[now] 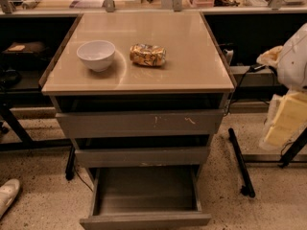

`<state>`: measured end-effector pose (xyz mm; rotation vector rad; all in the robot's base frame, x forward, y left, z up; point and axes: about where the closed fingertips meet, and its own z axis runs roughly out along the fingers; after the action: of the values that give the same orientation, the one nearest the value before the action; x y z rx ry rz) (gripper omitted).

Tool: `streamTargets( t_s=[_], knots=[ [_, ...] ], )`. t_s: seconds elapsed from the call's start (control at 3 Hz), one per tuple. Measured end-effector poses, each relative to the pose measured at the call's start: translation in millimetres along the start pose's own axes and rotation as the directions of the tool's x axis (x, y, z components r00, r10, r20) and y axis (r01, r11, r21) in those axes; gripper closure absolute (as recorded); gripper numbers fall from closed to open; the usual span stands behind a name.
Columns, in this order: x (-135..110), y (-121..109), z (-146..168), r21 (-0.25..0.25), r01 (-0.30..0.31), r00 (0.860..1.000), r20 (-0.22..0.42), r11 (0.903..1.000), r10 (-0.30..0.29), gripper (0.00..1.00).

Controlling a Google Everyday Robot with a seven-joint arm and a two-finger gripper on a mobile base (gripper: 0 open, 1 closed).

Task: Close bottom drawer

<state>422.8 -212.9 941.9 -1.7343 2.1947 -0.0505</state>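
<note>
The bottom drawer [144, 220] is the lowest and narrowest of the grey cabinet's three. It is pulled far out towards me and its inside [144, 190] is empty. The mid-width drawer front [141, 156] and the wide scratched drawer front [139, 123] above it stand slightly out. My gripper [284, 121], cream-coloured below the white arm [292, 61], hangs at the right edge of the view. It is to the right of the cabinet, higher than the cabinet top, and touches nothing.
On the cabinet top [192, 66] sit a white bowl [96, 55] and a wrapped snack [147, 55]. A black table leg [240, 162] lies on the floor to the right. A white shoe [7, 195] is at the lower left. Cluttered desks run behind.
</note>
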Motion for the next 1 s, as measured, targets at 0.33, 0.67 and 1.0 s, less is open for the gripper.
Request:
streamTargets(
  t_s=[0.33, 0.67, 1.0],
  knots=[
    [15, 26, 48, -0.051, -0.006, 1.000, 0.021, 0.9987, 0.007, 0.15],
    [26, 51, 96, -0.083, 0.011, 0.998, 0.056, 0.9965, -0.007, 0.37],
    [39, 73, 149, -0.120, 0.028, 0.995, 0.094, 0.9924, -0.017, 0.60]
  ],
)
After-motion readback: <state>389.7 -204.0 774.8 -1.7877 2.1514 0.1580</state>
